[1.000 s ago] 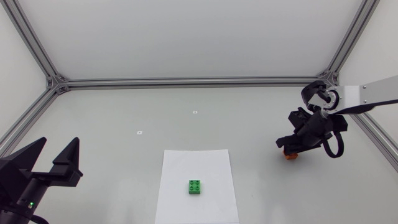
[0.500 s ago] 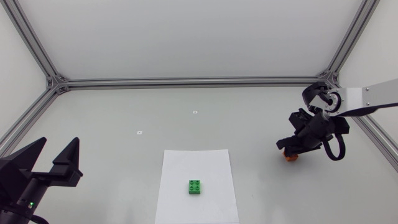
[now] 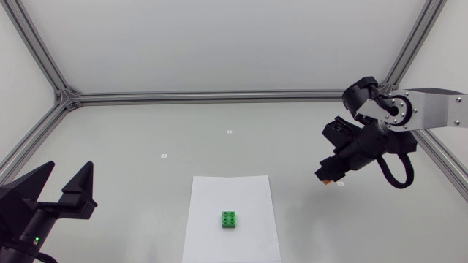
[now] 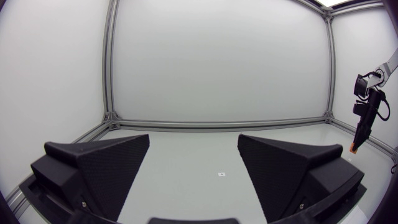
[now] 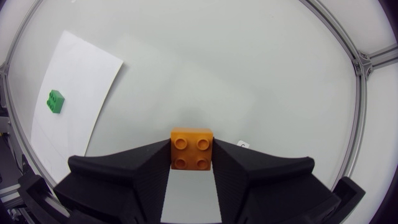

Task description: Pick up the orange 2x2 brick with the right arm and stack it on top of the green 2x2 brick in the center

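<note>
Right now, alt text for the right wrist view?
Orange 2x2 plastic brick, studs toward the camera, clamped in the matte black wedge-fingered right gripper. Farther off, a green 2x2 brick sits on a white paper sheet on the grey table.

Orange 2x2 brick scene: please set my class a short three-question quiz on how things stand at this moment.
1. Which gripper holds the orange 2x2 plastic brick?
2. The green 2x2 plastic brick lies on: A) a white paper sheet; B) a blue tray; C) a metal plate.
3. True or false: the orange brick is already stacked on the green brick.

Key: 1. The right matte black gripper, with a finger on each side of the brick. 2. A. 3. False; the two are far apart.
</note>
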Motion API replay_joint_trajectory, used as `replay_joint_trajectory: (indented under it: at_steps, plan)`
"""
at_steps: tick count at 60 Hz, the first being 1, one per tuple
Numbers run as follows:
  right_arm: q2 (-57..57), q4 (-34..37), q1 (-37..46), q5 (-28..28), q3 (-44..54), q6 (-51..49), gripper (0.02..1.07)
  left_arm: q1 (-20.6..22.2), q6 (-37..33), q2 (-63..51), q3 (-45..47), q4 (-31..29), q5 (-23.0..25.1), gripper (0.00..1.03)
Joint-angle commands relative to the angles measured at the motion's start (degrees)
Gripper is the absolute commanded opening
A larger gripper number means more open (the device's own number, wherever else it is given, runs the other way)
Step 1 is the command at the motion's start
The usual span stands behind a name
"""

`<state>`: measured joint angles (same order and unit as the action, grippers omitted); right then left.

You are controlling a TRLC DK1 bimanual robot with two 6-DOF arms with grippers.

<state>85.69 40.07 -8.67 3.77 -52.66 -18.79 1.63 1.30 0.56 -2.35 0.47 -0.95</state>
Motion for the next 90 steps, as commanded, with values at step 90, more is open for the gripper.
replay_joint_trajectory:
  at_steps: [90]
  plan:
    - [16.7,0.88,-44.07,-2.54,-15.71,-17.07,0.14,-0.13,-0.33,0.32,2.35,-0.56,0.07,0.99]
